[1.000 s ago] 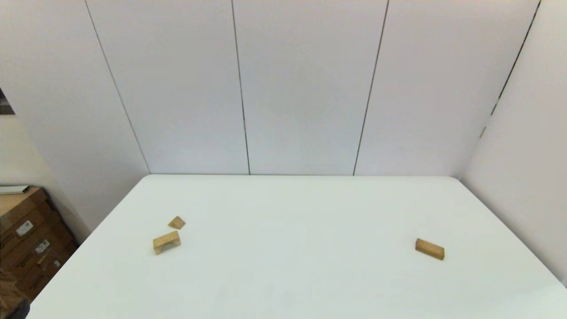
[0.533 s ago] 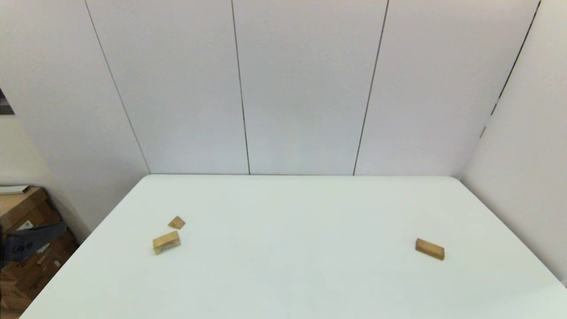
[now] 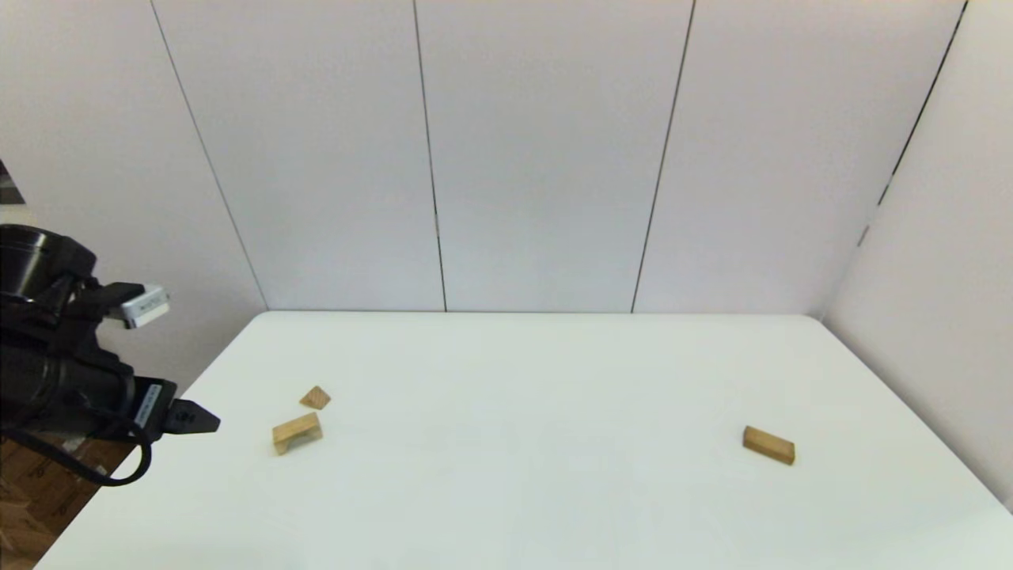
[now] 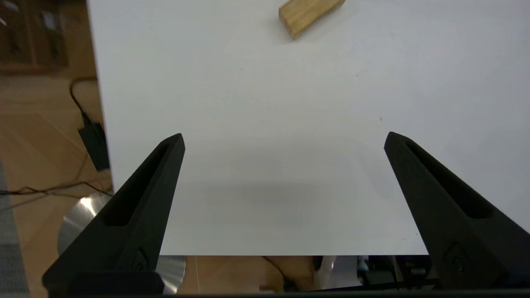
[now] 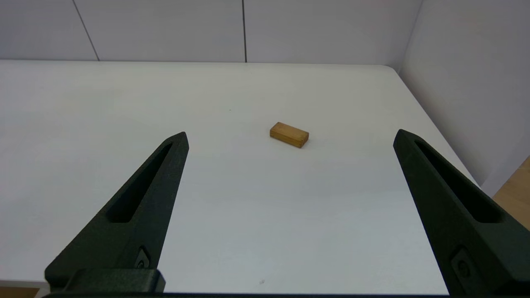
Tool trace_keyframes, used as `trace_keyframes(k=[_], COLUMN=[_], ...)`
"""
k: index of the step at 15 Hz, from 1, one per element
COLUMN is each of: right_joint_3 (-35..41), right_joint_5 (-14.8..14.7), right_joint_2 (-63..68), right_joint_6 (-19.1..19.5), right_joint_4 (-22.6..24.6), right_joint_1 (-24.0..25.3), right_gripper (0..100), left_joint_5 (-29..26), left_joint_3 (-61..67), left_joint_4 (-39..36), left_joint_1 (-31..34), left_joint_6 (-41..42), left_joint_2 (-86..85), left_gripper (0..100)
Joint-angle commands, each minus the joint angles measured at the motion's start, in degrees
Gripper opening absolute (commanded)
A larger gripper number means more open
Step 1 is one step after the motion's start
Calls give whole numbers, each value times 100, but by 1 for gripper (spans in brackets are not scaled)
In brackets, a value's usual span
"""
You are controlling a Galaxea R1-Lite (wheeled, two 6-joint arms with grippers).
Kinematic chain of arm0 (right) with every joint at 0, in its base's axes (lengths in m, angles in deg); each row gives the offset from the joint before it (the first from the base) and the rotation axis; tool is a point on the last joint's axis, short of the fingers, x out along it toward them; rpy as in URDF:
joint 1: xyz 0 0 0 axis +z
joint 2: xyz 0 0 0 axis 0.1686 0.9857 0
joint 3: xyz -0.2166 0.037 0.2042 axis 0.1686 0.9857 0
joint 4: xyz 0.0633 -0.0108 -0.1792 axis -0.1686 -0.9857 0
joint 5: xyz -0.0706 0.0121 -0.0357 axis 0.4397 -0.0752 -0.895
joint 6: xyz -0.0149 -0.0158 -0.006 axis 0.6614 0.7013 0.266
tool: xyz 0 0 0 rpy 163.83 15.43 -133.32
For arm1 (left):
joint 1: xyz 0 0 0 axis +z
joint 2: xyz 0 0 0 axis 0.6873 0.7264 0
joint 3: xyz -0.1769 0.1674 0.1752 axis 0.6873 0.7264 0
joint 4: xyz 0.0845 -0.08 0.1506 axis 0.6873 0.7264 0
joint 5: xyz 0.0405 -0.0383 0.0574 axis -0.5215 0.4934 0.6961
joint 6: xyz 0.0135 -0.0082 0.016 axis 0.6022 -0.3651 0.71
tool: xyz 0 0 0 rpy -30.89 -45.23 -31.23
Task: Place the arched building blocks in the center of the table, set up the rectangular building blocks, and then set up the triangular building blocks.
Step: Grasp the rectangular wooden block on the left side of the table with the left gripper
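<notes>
While three wooden blocks lie scattered, the left gripper [image 3: 190,418] hangs over the table's [image 3: 522,491] left edge.
Head view: arched block [image 3: 297,433] and triangular block [image 3: 315,397] near the left edge, rectangular block [image 3: 768,445] near the right. Left wrist view: fingers [image 4: 140,207] spread wide, empty. Right wrist view: right gripper [image 5: 290,136] wide open, facing the rectangular block.

Head overlooks table [image 3: 506,491]; wrists low, perhaps sharing it.
</notes>
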Motion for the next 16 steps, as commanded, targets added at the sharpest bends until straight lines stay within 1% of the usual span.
trace_keyframes(k=[1,7,12,15,16], right_joint_3=[9,9,9,9,9], right_joint_5=[1,1,1,1,1], right_joint_2=[-1,-1,-1,-1,-1], right_joint_6=[1,1,1,1,1], right_joint_4=[-2,-2,-2,-2,-2], right_joint_1=[2,2,2,2,2], right_gripper=[100,100,100,100,100], left_joint_5=[-20,-20,-20,-20,-29], left_joint_3=[-546,-1425,-1663,-1768,-1856], left_joint_4=[22,30,22,48,197], left_joint_1=[-28,-63,-63,-63,-63], left_joint_6=[-68,-95,-95,55,90], left_joint_2=[1444,2525,2780,2788,2823], left_gripper=[100,100,100,100,100])
